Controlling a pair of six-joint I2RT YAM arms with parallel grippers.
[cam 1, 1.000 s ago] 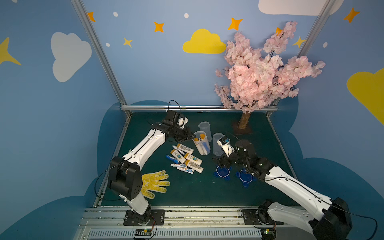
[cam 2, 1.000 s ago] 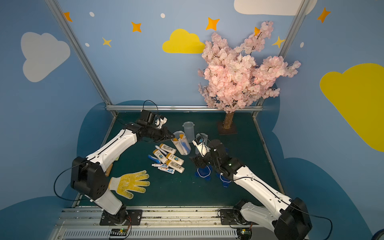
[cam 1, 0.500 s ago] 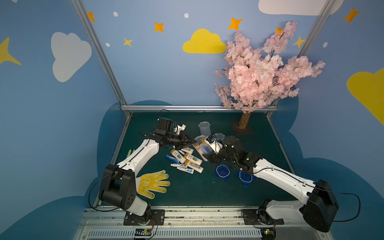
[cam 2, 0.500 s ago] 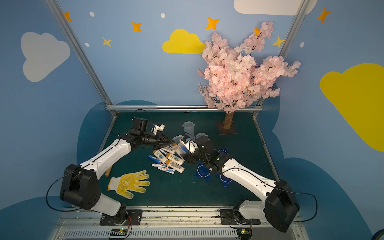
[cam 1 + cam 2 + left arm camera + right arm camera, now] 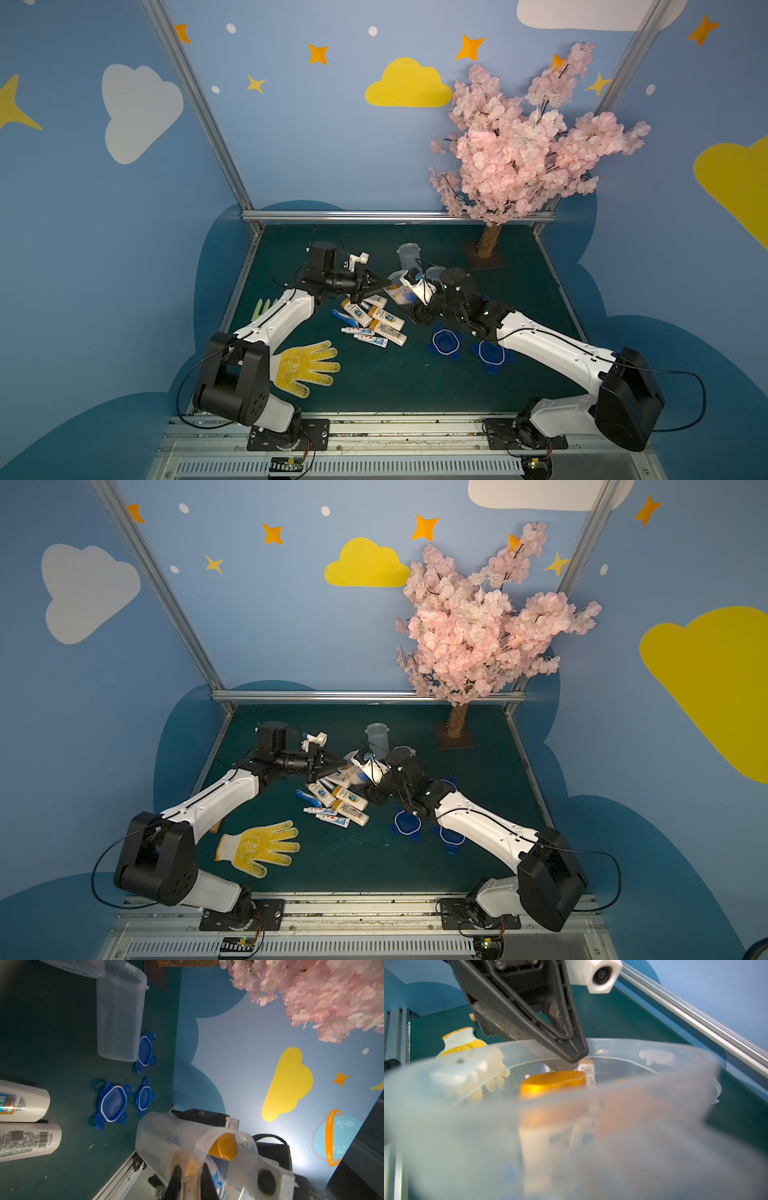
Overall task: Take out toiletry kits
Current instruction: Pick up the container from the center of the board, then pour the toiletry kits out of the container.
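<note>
Centre of a top view: left gripper (image 5: 388,286) nearly closed, pinching the rim of a tilted clear jar (image 5: 398,291). Rim wall visible between its fingers (image 5: 176,1176) in the left wrist view.

Just right of centre: right gripper (image 5: 415,309) at the jar's lower end. Fingers hidden behind the blurred jar in the right wrist view, so grip or gap cannot be told.

Inside the jar: a yellow-capped bottle (image 5: 552,1082) and something blue, too blurred to name.

Left of and below the jar, on the green table (image 5: 374,395): loose bottles (image 5: 388,318), toothpaste tubes (image 5: 372,340) and a toothbrush (image 5: 343,319), touching in one heap.

Lower right of the heap: two blue lids (image 5: 445,343).

Above the jar: a second jar (image 5: 409,254), lying on its side.

Lower left: a yellow glove (image 5: 307,365).
</note>
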